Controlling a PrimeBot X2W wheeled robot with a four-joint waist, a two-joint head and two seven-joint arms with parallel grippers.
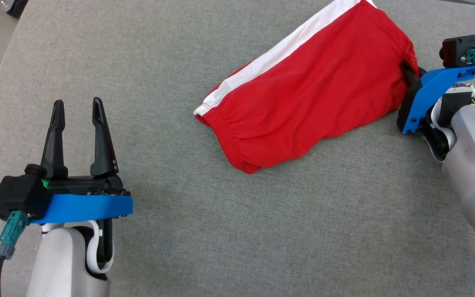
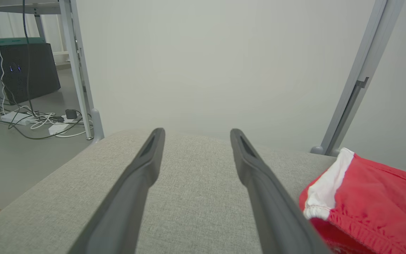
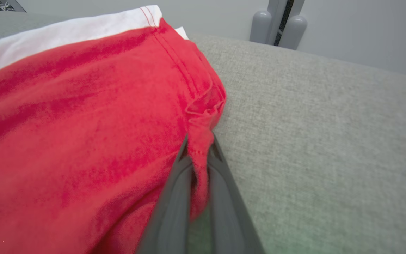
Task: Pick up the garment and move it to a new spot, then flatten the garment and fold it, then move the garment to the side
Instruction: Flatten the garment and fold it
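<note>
At the near left of the grey table [image 1: 262, 231], the left gripper [image 1: 77, 101] stands over the cloth cover with its two fingers spread wide and nothing between them. It touches no fabric. Further in, on the right half of the table, lies the garment [image 1: 316, 90], red shorts with a white stripe along the far edge. They lie slanted and fairly flat, with the elastic waistband toward the left gripper but well apart from it, and the other end toward the far right. At that right end the right gripper [image 3: 199, 146] is clenched on a small fold of the red hem, which puckers between its two fingers. Behind the table rise a pale wall [image 2: 224, 70] and a grey metal post [image 2: 360, 81]. In the left wrist view, cables [image 2: 37, 120] lie on the floor [image 2: 12, 158] beside the table.
</note>
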